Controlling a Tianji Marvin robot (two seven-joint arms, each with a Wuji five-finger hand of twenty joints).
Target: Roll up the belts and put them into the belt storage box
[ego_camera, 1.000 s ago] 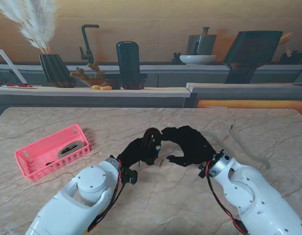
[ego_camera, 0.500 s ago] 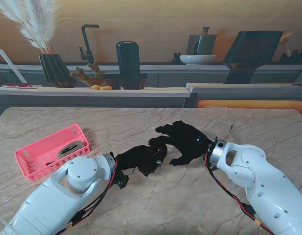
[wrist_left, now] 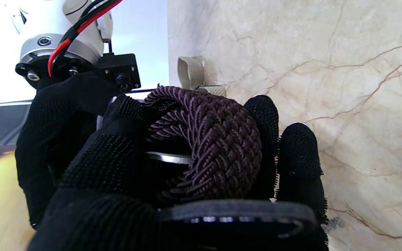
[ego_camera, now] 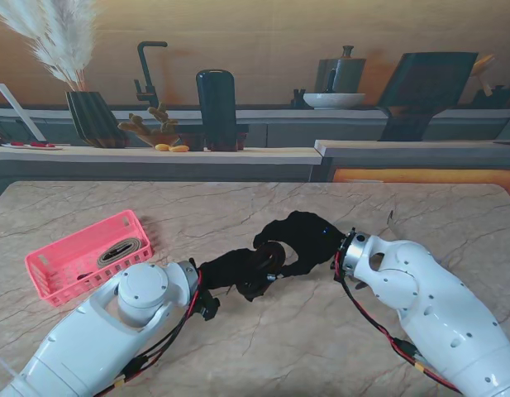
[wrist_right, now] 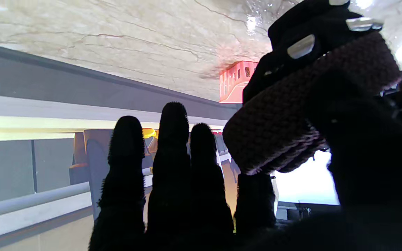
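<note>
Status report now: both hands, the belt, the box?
Left hand shut on dark braided rolled belt. Right hand fingers straight, beside it. Pink plastic basket left, beige belt inside. Nothing between.

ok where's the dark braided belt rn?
Stand view: the belt sits rolled at table centre, gripped in the left hand with the right hand against it, well right of the pink box.

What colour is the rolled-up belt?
The rolled braided belt is dark purple-brown, clearest in the left wrist view.
</note>
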